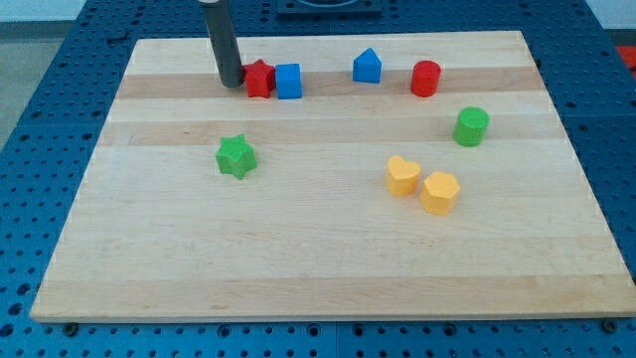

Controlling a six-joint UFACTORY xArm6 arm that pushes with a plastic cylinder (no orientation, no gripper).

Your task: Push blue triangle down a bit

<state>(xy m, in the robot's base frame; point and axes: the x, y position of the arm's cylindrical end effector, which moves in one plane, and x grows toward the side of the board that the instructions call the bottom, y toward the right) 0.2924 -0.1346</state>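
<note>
No jaws on this rig, only a rod, so nothing to call apart or together. My tip (231,83) sits on the wooden board (328,259) near the view's top left, touching or just beside the left side of the red star (258,79). Blue cube (288,81) is pressed against the star's right side, so rod, star and cube form a short row. The blue triangle (367,66) is further right along the same top band, well apart from the tip, standing alone; its peak points toward the view's top, flat base toward the bottom, no clear long axis. Red cylinder (425,78) just right of it, not touching. Green cylinder (471,126) lower right. Green star (236,156) left of centre. Yellow heart (401,175) and yellow hexagon (439,192) touching, right of centre.
</note>
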